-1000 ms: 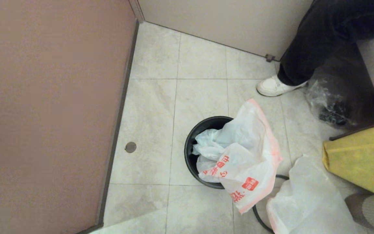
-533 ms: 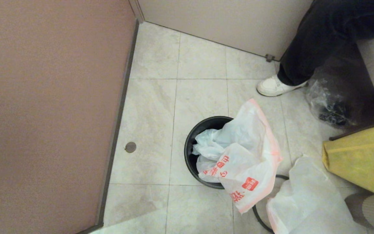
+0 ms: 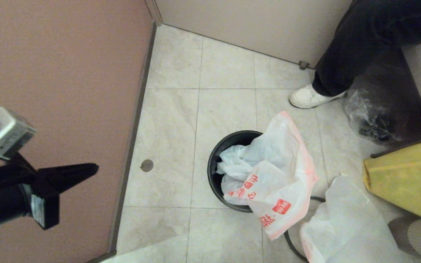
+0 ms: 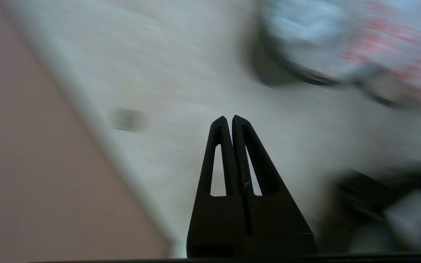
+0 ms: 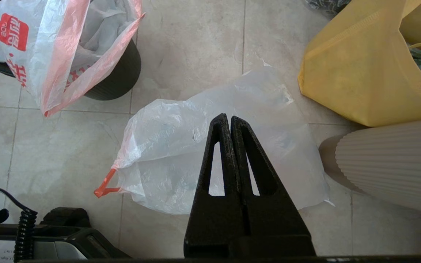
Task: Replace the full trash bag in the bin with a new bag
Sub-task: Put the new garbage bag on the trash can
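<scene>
The black bin point(image 3: 215, 160) stands on the tiled floor. Over its right side lies the new bag point(image 3: 280, 182), thin and white with red print, part of it tucked inside. The full trash bag point(image 3: 345, 226) lies on the floor to the bin's lower right, and the black rim ring point(image 3: 288, 239) shows partly from under both bags. My left gripper point(image 3: 94, 168) is shut and empty, in the air far left of the bin point(image 4: 265, 65). My right gripper point(image 5: 230, 117), outside the head view, hangs shut and empty over the full trash bag point(image 5: 174, 153).
A brown partition wall point(image 3: 57, 91) runs along the left. A person's leg and white shoe point(image 3: 307, 96) stand behind the bin. A clear glossy bag point(image 3: 371, 117) and a big yellow bag point(image 3: 408, 179) sit at the right, beside a ribbed white post point(image 5: 397, 160).
My left arm has swung into the head view from the left edge, towards the bin. The bags and the bin have not moved.
</scene>
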`<state>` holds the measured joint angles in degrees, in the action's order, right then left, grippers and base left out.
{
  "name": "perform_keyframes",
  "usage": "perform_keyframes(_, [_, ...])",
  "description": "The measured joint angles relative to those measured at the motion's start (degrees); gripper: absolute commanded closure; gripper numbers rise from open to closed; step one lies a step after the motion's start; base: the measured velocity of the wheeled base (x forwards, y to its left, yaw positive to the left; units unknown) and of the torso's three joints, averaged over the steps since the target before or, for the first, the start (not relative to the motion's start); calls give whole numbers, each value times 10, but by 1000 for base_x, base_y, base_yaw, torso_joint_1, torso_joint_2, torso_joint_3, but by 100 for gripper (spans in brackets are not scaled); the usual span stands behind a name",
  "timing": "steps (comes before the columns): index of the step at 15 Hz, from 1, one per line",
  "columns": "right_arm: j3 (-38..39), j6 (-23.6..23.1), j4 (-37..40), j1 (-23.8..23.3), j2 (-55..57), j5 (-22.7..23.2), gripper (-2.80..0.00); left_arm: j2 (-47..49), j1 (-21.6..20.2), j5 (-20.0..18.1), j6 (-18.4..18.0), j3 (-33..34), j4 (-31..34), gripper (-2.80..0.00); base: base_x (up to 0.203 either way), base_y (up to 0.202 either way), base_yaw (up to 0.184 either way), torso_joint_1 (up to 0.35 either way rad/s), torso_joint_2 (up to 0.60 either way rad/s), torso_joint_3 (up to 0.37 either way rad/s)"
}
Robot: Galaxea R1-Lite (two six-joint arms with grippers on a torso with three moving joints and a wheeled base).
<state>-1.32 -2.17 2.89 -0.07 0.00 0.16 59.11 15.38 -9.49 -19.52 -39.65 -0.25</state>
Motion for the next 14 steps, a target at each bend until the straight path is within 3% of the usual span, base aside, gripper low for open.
perform_keyframes(3, [0,0,0,0,0,0,0,61,53,-11,69,-16,9,0,0,0,0,0,0,0])
perform_keyframes(6, [0,0,0,0,0,0,0,119,85,-12,79,-25,3,0,0,0,0,0,0,0])
perform_keyframes(8, [0,0,0,0,0,0,0,159,109,-6,104,-32,-23,0,0,0,0,0,0,0])
perform_keyframes(10, [0,0,0,0,0,0,0,194,132,24,133,-51,-48,0,0,0,0,0,0,0])
perform_keyframes(14, [0,0,0,0,0,0,0,251,171,119,136,-78,-51,0,0,0,0,0,0,0])
